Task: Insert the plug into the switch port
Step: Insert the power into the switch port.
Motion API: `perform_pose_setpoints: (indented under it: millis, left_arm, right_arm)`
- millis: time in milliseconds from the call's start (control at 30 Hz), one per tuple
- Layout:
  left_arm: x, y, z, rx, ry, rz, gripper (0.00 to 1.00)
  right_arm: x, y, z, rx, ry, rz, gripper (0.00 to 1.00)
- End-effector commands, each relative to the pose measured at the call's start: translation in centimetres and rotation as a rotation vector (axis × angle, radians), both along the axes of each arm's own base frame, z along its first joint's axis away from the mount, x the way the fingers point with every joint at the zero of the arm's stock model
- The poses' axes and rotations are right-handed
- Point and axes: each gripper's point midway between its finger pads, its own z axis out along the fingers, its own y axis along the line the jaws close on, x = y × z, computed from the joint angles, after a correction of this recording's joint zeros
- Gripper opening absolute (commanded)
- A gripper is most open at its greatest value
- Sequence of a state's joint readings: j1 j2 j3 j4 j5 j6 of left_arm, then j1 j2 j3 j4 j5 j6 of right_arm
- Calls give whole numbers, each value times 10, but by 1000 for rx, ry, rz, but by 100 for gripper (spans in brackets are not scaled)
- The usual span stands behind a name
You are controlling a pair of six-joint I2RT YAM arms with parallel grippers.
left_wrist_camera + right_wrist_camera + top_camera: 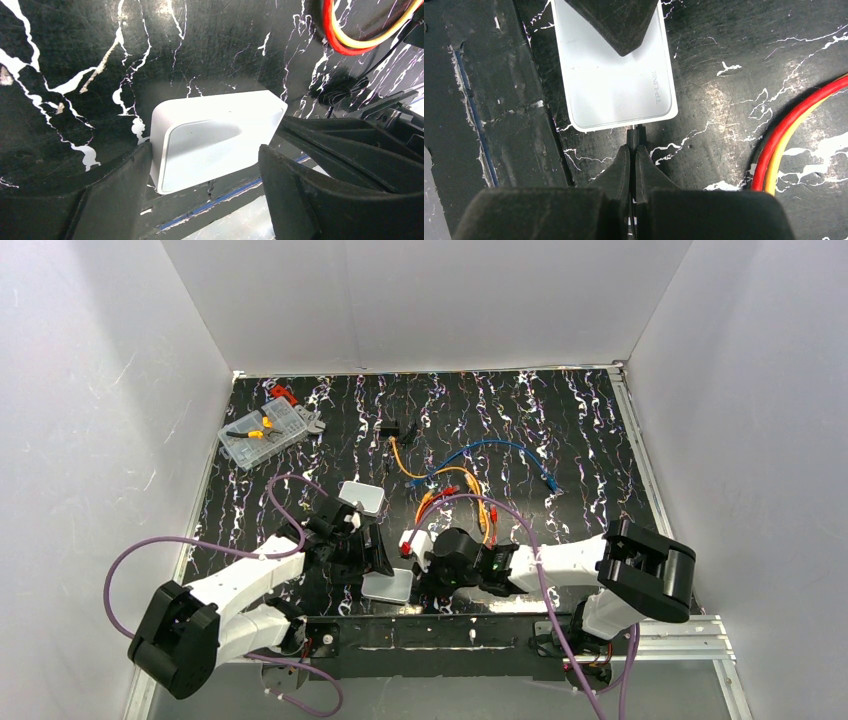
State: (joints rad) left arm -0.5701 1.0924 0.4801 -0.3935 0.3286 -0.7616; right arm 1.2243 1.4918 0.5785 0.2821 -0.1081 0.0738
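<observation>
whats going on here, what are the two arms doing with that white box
The right gripper is shut on a small black plug, holding it right at the short edge of the white TP-Link switch, which lies flat. The left gripper is open over the switch, one finger above its top face, but whether it grips the switch is unclear. Whether the plug is seated in the port cannot be told either.

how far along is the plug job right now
Done: the right gripper is shut on the black plug, whose tip meets the edge of the white switch. In hand: the left gripper stands open over the switch, not clearly clamped. Left: pushing the plug home; whether it has gone in yet I cannot tell.
</observation>
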Motion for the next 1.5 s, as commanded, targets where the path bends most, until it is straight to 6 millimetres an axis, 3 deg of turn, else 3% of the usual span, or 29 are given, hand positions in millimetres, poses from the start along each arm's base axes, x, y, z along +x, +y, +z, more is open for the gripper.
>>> perform_pose_setpoints:
  millis: [0,567,1033,1467]
  left_arm:
    - [-14,-15,13,-115,40,-43,74]
    - [-16,-20,17,-146,34,-60,69]
    - [-19,-22,17,-161,28,-79,59]
    - [-26,-31,41,-249,21,-128,51]
  right_arm:
    - [13,52,57,219,-77,34,1]
    - [17,70,79,275,-157,108,1]
    - [5,80,86,308,-192,249,1]
    - [5,84,95,353,-262,306,1]
